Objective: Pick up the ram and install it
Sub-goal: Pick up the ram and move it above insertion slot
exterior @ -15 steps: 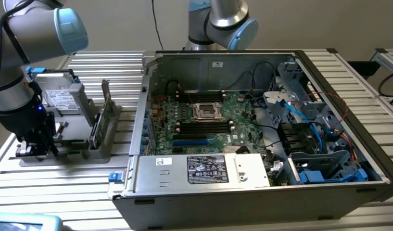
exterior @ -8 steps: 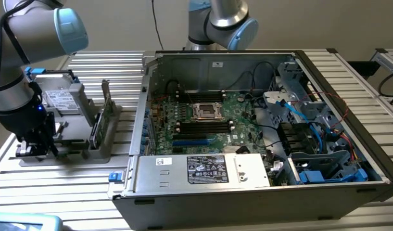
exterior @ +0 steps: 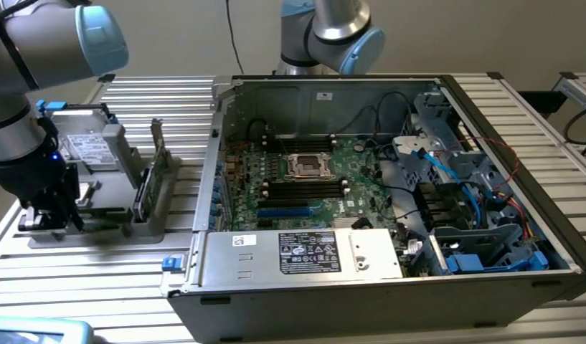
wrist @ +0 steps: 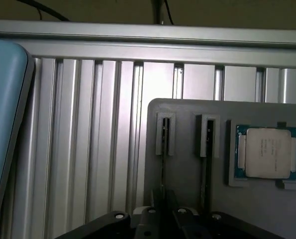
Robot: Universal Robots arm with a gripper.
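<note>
pincer (exterior: 52,217) | low over grey holder (wrist: 185,172) | apparently astride ram (wrist: 162,167) edge | apart or clamped: cannot tell

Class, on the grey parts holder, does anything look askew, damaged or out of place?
Nothing stands out. The processor chip lies square in its recess on the grey holder, and the ram stands straight in its slot.

Table (exterior: 101,287): under everything.
Computer case (exterior: 369,294): on table, toward the exterior view's right.
Motherboard (exterior: 312,179): inside case.
Holder (exterior: 140,229): on table, just beside case, on the exterior view's left.
Card (exterior: 149,179): upright in holder, on side nearest case.
Processor (wrist: 267,152): in holder recess, beside two slots (wrist: 165,132).
Gripper (exterior: 49,218): over holder's side away from case.
</note>
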